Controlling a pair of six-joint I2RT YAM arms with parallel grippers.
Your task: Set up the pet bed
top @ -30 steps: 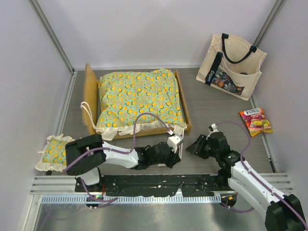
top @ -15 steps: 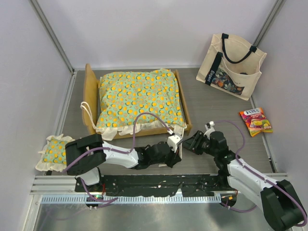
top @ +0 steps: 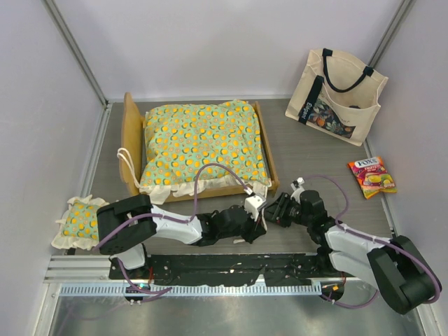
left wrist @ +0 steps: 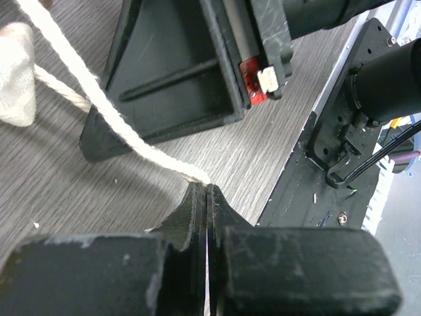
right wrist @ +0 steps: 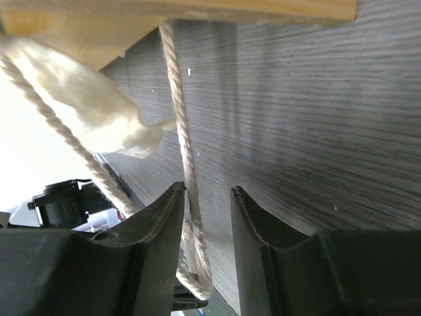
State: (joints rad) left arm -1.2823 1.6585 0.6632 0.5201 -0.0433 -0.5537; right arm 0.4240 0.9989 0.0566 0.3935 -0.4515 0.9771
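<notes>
Cream tie cord (left wrist: 179,170) is pinched between the fingers of the left gripper (left wrist: 207,192), which are pressed tight together on it. The left arm (top: 175,227) lies low and stretched out to the right along the near edge of the table (top: 315,161), its wrist just off the near right corner of the pet bed (top: 130,136). The right arm (top: 350,245) is folded back towards the left, forearm close to the tabletop, so that the two wrists almost meet. The right gripper (right wrist: 207,192) points at that same corner with its jaws part spread; a second length of cord (right wrist: 183,138) runs down between them, and I cannot tell whether either finger touches it.

The pet bed stands at the left centre of the table, headboard to the left, with the mattress cushion (top: 203,143) lying inside the wooden frame and its ruffle (right wrist: 85,112) spilling over the near right corner.

By count:
- two arms, each with one gripper
- one bed frame and one mattress cushion
- two lengths of cord in the right wrist view
- one small ruffled pillow (top: 79,218), at the near left, well apart from the bed
- one tote bag (top: 336,94), leaning at the far right
- one Fox's sweets packet (top: 372,176), flat on the table near the right wall
</notes>
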